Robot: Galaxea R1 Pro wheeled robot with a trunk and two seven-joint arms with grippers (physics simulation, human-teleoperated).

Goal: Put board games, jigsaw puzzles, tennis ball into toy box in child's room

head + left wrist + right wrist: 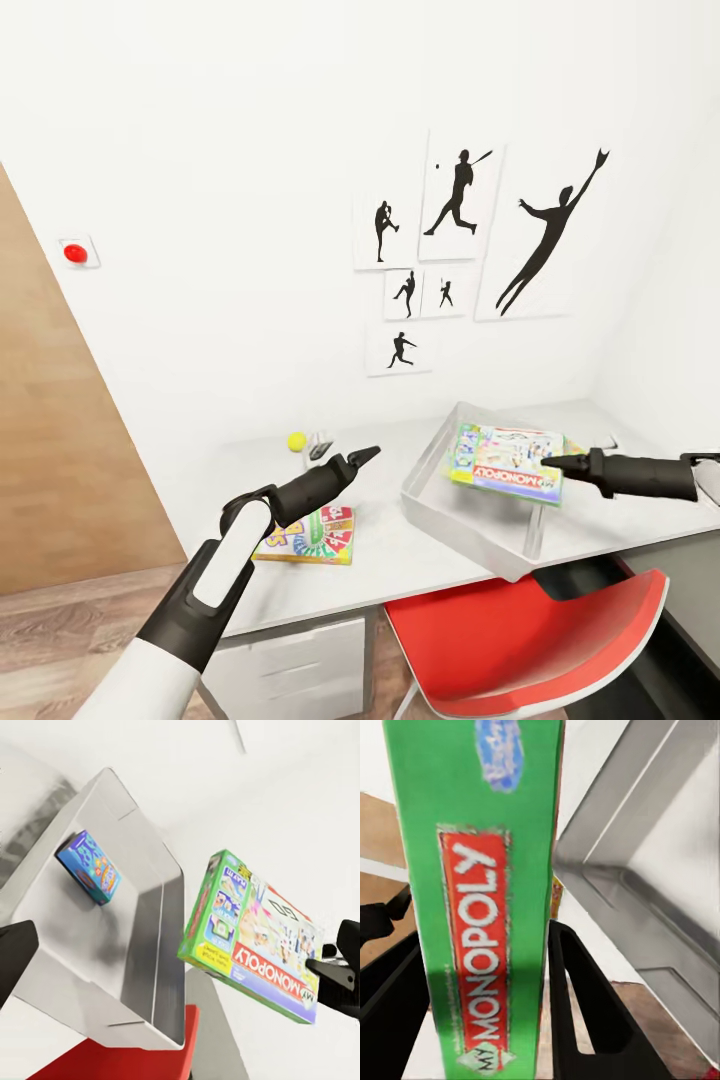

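My right gripper [552,463] is shut on the white-green Monopoly board game [505,460] and holds it tilted above the pale grey toy box [440,510] on the table [400,560]. In the right wrist view the game's green edge [480,907] sits between both fingers [585,1005]. A blue board game [90,866] lies inside the toy box [161,945]. My left gripper [362,457] hovers open over the table, left of the box. Beneath the left arm lies a yellow-green-red lettered board game [312,535]. The tennis ball [297,441] rests near the wall.
A red chair [530,640] is pushed under the table's front edge below the toy box. White drawer fronts [290,670] sit under the table at left. Black silhouette prints [455,240] and a red button [75,253] are on the wall.
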